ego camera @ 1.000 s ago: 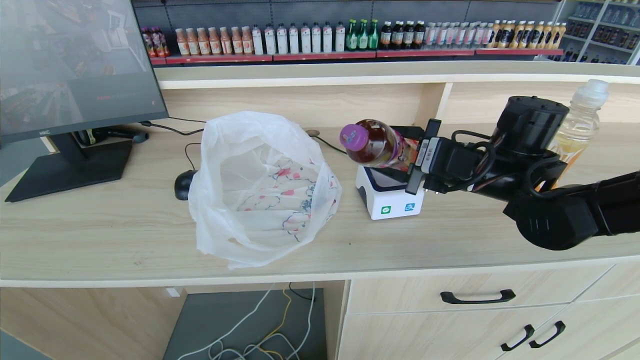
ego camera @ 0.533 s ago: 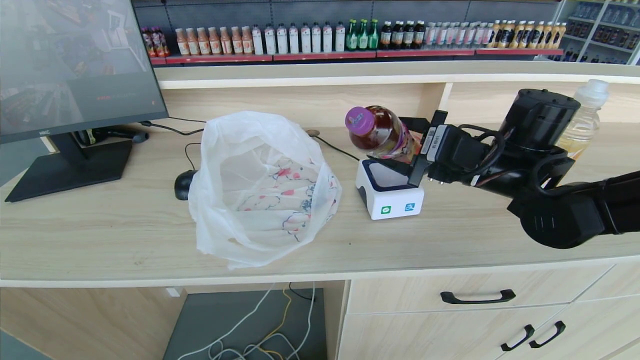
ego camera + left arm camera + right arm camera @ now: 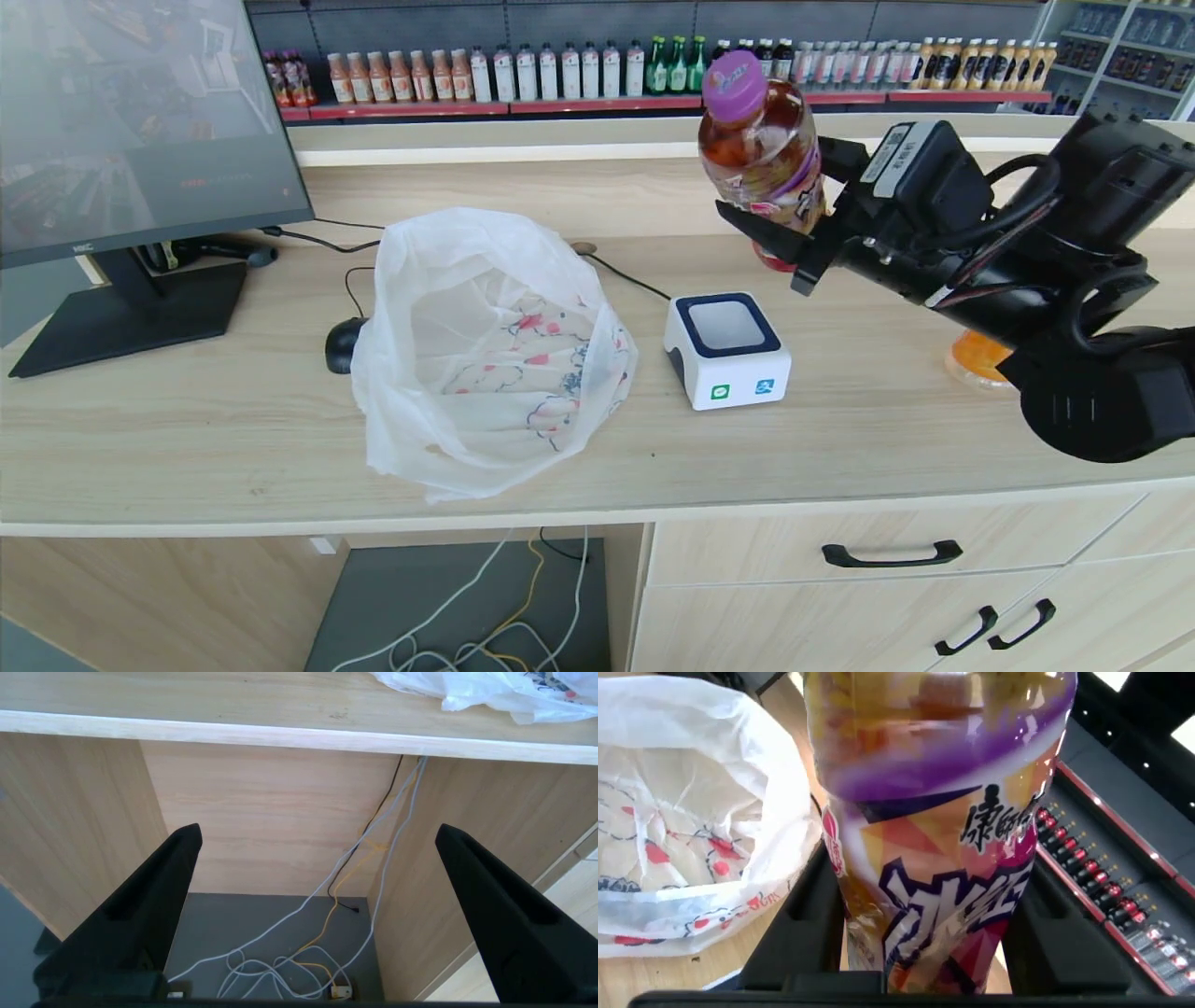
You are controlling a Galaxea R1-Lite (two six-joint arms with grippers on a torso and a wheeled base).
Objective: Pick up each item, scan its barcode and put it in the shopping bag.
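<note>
Purple-capped bottle (image 3: pixel 758 140) upright, its lower half clamped in the right pincer (image 3: pixel 777 210), above the counter (image 3: pixel 887 420).

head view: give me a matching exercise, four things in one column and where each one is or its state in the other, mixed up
Things:
1. purple-capped drink bottle
2. shopping bag
3. barcode scanner
4. computer mouse

Places or states:
A. on the counter, at the bag's left edge
B. held upright in the right hand, above the counter
C. standing on the counter with its mouth open
D. on the counter, just right of the bag

Pairs: 1-B, 2-C, 3-D, 4-A
</note>
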